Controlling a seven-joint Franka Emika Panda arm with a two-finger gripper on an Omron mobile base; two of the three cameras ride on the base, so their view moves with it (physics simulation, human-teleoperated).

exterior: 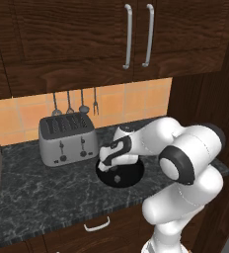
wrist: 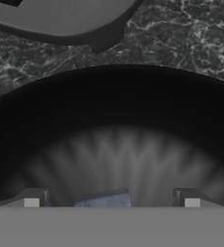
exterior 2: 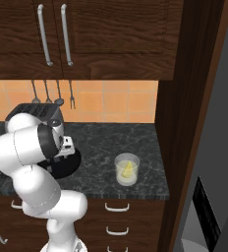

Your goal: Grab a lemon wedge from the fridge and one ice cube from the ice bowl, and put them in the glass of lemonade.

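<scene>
The glossy black ice bowl point(exterior: 129, 177) sits on the dark counter just right of the toaster. My gripper point(exterior: 106, 167) reaches down into the bowl, open. In the hand view the bowl's inner wall point(wrist: 114, 125) curves around, and a pale blue ice cube point(wrist: 104, 199) lies between my spread fingertips point(wrist: 33, 198), touching neither. The gripper point(wrist: 111, 201) holds nothing. The glass of lemonade point(exterior 2: 127, 170) stands on the counter to the right of the bowl point(exterior 2: 69, 166), with a yellow lemon wedge point(exterior 2: 129, 169) inside it. The light-grey fridge point(exterior 2: 219, 162) rises at the far right.
A silver toaster point(exterior: 68, 139) stands close to the bowl's left side, and its base point(wrist: 61, 19) lies just past the bowl rim. Utensils point(exterior: 69, 104) hang on the tiled wall. Dark wooden cabinets point(exterior: 136, 34) hang above, and a dark wooden panel point(exterior 2: 185, 98) borders the counter's right end.
</scene>
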